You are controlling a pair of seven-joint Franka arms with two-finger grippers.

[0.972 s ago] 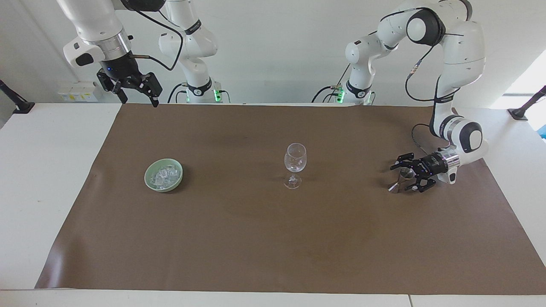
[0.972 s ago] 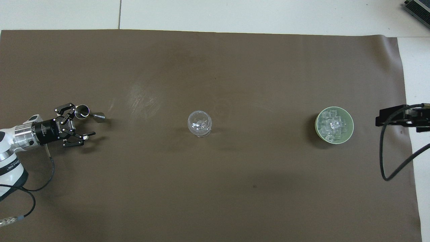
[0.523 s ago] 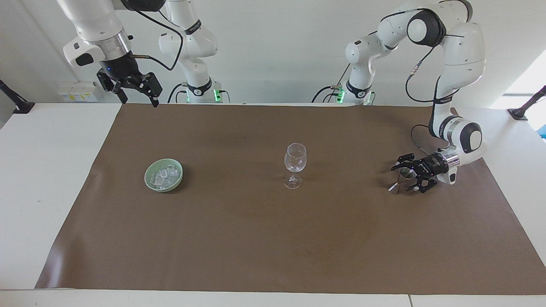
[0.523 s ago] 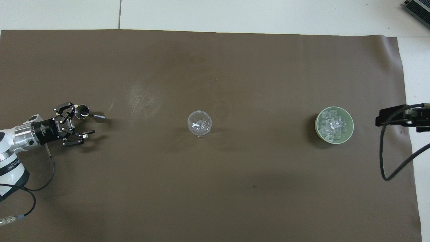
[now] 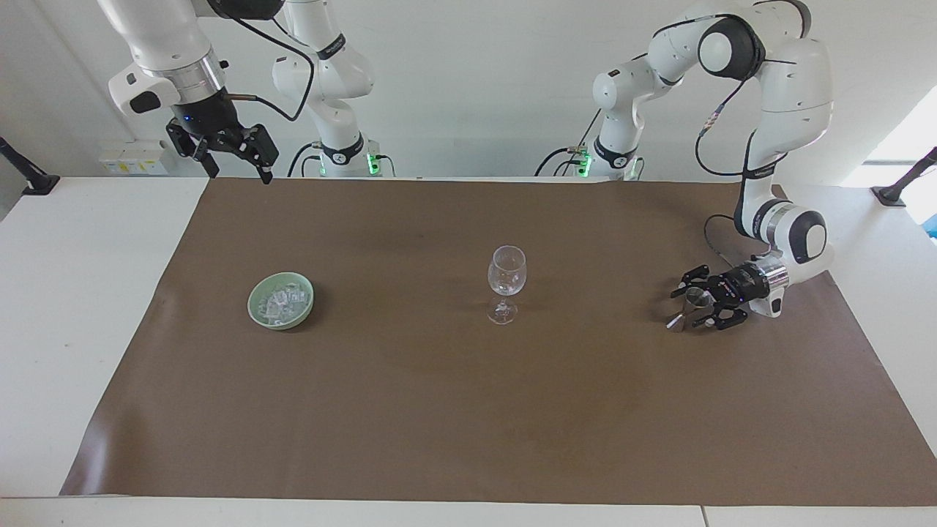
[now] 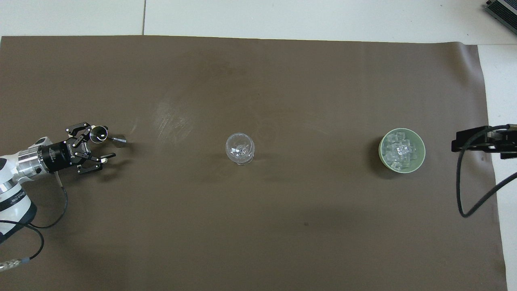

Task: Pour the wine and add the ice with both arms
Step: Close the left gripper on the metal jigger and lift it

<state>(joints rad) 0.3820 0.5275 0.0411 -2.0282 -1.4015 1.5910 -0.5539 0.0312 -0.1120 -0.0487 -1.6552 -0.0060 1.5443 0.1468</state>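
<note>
A small metal jigger [image 5: 688,306] stands on the brown mat at the left arm's end. My left gripper [image 5: 694,305] lies low and level around it, open, with one finger on each side and a gap still showing [image 6: 99,142]. The clear stemmed glass [image 5: 506,282] stands mid-mat [image 6: 240,148]. Ice [image 5: 281,301] fills a pale green bowl [image 5: 253,301] at the right arm's end [image 6: 421,151]. My right gripper [image 5: 240,174] hangs open, high over the mat's edge beside the bowl, and waits. No wine shows.
The brown mat [image 5: 468,410] covers most of the white table [image 5: 80,307]. A black cable and part of the right arm's wrist [image 6: 480,141] show at the mat's edge beside the bowl.
The left gripper's fingers have drawn closer together around the jigger. The jigger, the glass, the bowl and the right arm have not moved.
</note>
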